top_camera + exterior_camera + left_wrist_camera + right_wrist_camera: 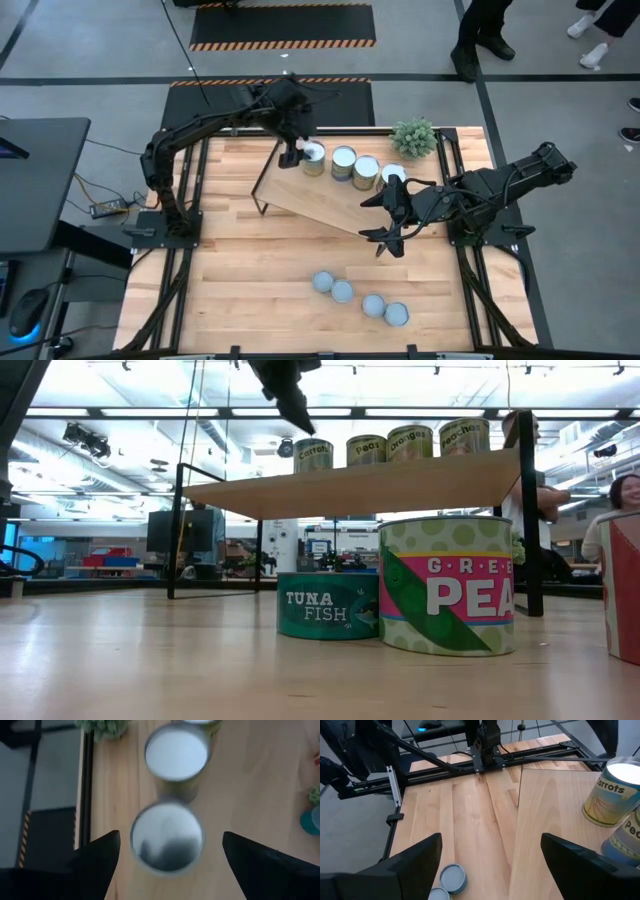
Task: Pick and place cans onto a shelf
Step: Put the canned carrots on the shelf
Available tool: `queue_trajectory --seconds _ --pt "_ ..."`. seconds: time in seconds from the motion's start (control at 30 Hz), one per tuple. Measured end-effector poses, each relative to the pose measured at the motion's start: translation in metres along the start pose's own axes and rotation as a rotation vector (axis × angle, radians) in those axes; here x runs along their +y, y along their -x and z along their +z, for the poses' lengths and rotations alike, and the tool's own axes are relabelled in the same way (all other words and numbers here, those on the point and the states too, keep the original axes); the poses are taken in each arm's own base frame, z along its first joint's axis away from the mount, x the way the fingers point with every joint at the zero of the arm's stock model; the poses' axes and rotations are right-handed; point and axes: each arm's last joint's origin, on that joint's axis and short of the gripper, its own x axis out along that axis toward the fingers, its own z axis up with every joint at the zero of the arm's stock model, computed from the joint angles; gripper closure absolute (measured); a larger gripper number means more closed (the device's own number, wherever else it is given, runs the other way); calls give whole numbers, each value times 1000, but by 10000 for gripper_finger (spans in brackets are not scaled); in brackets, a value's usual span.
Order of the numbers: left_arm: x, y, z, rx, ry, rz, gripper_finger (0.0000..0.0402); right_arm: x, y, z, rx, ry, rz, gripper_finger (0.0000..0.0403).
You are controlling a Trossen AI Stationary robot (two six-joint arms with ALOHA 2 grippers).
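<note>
The light-wood shelf (320,195) stands askew on thin black legs at the table's far middle. Four shiny-topped cans (343,160) stand in a row on it. In the low view they read carrots (313,455), peas, oranges and peaches. My left gripper (296,150) is open just above the leftmost can (167,837). Its fingers stand on either side of that can without touching it. My right gripper (392,225) is open and empty over the shelf's right end. Four blue-grey-topped cans (342,291) stand on the tabletop near the front edge.
A small green potted plant (414,137) stands at the far right, behind the shelf. In the low view the near cans, tuna fish (328,605) and green peas (447,585), stand in front of the shelf. People's legs (480,35) show on the floor beyond the table.
</note>
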Motion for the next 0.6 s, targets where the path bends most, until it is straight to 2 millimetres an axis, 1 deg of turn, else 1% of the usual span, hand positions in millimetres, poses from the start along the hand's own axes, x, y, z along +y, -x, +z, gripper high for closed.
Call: queue_trajectory --seconds 0.17,0.3,0.4,0.6 --pt "4 3 -15 104 47 -35 44 0 0 0 0 2 0 56" --pt "9 -1 -25 183 66 5 47 0 0 0 0 8 0 56" --pt "12 -9 -33 235 76 25 58 0 0 0 0 10 -1 56" --pt "12 -36 -47 297 89 55 94 0 0 0 -1 10 -3 56"
